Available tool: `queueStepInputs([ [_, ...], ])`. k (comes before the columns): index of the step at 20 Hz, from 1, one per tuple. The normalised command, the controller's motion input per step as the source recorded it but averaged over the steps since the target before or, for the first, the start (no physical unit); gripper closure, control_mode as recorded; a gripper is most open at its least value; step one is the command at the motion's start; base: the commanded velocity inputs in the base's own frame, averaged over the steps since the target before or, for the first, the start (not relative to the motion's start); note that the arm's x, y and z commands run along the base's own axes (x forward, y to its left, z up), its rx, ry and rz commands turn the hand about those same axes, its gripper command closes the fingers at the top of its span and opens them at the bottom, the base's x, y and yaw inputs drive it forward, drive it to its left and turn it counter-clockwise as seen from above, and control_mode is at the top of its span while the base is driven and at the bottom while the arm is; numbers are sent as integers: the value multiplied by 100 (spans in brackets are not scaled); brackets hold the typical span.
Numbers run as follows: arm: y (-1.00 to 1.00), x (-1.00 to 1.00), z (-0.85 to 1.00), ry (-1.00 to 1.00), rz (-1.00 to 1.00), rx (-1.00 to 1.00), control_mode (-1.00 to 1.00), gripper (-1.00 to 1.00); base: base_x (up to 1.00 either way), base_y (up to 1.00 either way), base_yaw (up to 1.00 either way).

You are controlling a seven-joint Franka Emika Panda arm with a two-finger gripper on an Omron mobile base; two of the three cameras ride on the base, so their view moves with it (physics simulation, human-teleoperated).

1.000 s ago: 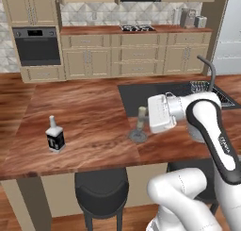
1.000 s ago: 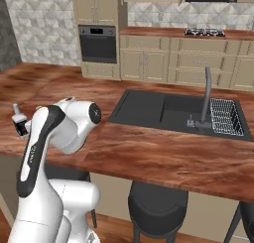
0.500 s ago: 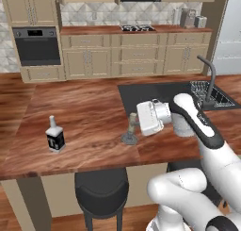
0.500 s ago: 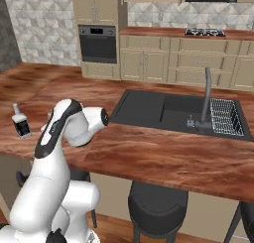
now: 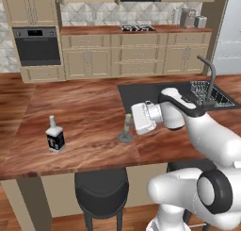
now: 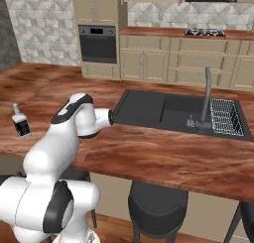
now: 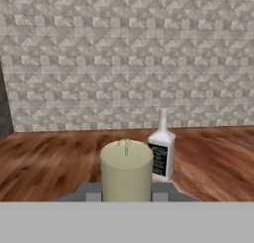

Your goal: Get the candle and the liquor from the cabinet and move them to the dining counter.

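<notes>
Counter [image 5: 89,107]: wood-grain island top with a black sink [image 5: 155,91] let into its right half. Both task items are on it, so the step in hand is judged to be setting down the last one.

Arm [image 5: 197,126]: reaches leftward across the front of the counter, hand level with the top.

Liquor [image 5: 55,136]: upright near the front left corner of the counter, apart from everything else; judged already delivered. It also appears beyond the candle in the hand view [image 7: 161,148].

Candle [image 5: 126,127]: upright, round base resting on or just above the counter near the front edge, left of the sink. Whether the base bears fully on the top cannot be told.

Gripper [image 5: 130,124]: fingers drawn in close and clamped on the candle's stem, the candle filling the space between them in the hand view [image 7: 126,170].

Handling note: confirm the base sits flat before letting go, part the fingers only slightly, then draw the hand straight back toward the sink side so the thin taper is not tipped.
</notes>
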Motion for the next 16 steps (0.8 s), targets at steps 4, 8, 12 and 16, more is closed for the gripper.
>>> queueStepInputs([
  [4,6,53,-39,0,2,0,-100,100,0,0,0],
  [8,14,46,-37,0,2,0,-100,100,0,0,0],
  [12,20,37,-34,0,1,-1,-100,100,0,0,0],
  [16,22,33,-33,0,0,-3,-100,100,0,0,0],
])
